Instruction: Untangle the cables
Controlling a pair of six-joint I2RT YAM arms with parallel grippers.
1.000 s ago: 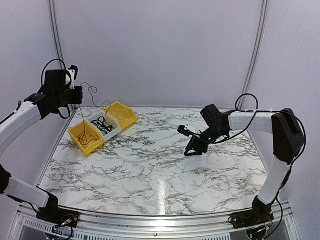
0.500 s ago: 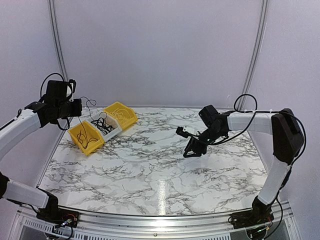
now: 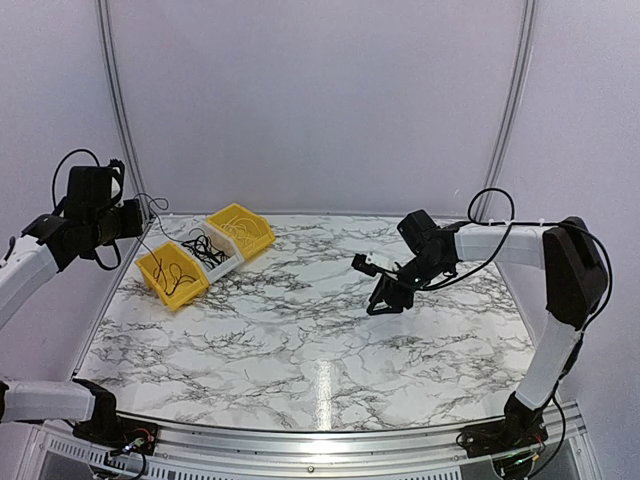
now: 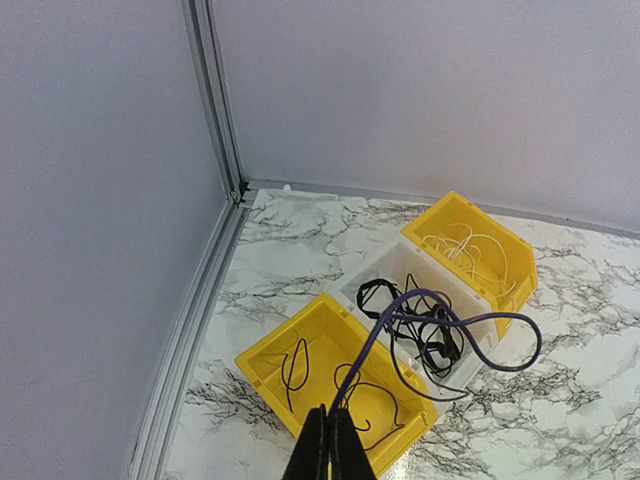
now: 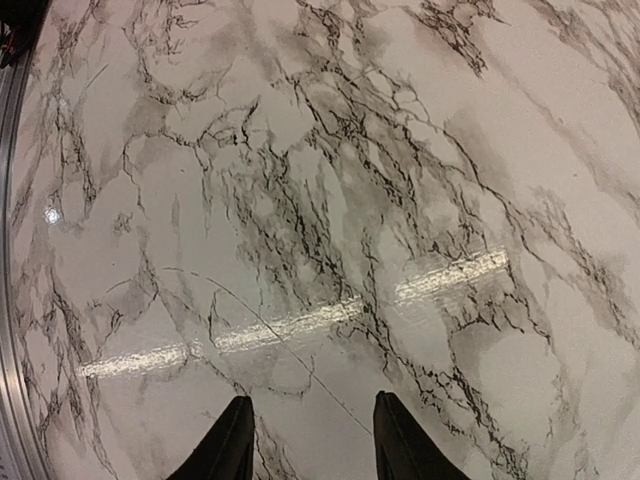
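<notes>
A clump of thin black cables (image 4: 430,330) lies in the white middle bin (image 4: 385,272), also seen from above (image 3: 205,250). My left gripper (image 4: 328,440) is shut on one dark wire (image 4: 400,315) that rises from it and loops out over the bins; it hangs high at the far left (image 3: 133,220). Two loose black wires (image 4: 380,400) lie in the near yellow bin (image 4: 270,365). My right gripper (image 5: 310,440) is open and empty, low over the marble table mid-right (image 3: 385,300).
A far yellow bin (image 4: 510,250) holds pale wires. The three bins (image 3: 205,255) sit in a row at the table's far left, near the wall corner post (image 4: 215,100). The table's left rail (image 4: 185,330) runs beside them.
My left gripper has moved left and down with the wire, away from the bins. The right gripper has stayed in place and open.
</notes>
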